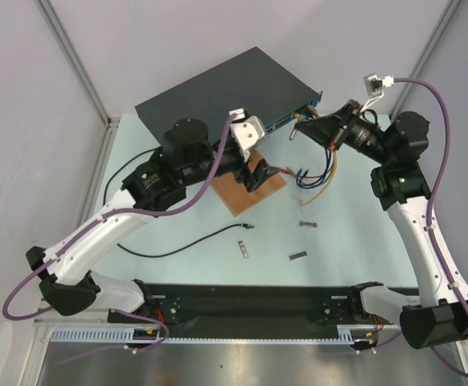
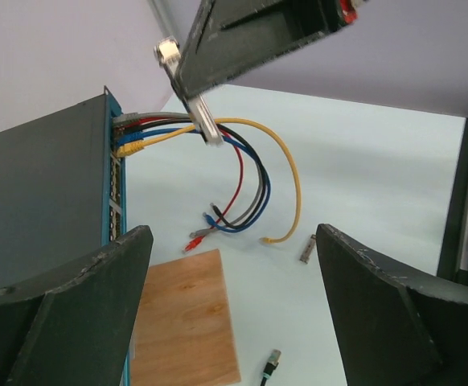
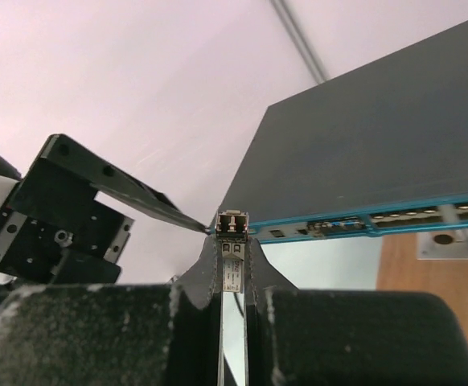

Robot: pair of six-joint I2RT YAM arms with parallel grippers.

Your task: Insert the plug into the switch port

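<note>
Right wrist view, right hand (image 3: 232, 251) pinching silver module (image 3: 231, 225) (level with switch (image 3: 363, 145) edge), left hand (image 2: 232, 241) spread wide.

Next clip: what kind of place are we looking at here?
Probably a lab test bench for robots: a pale table between plain panels on metal posts, two robot arms bolted at its edge, and a network switch with coloured cables plugged in.

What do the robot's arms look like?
The left arm and right arm have white shells and chunky black joints. A purple cable loops along each. The left end effector and right end effector are black with two thick fingers.
</note>
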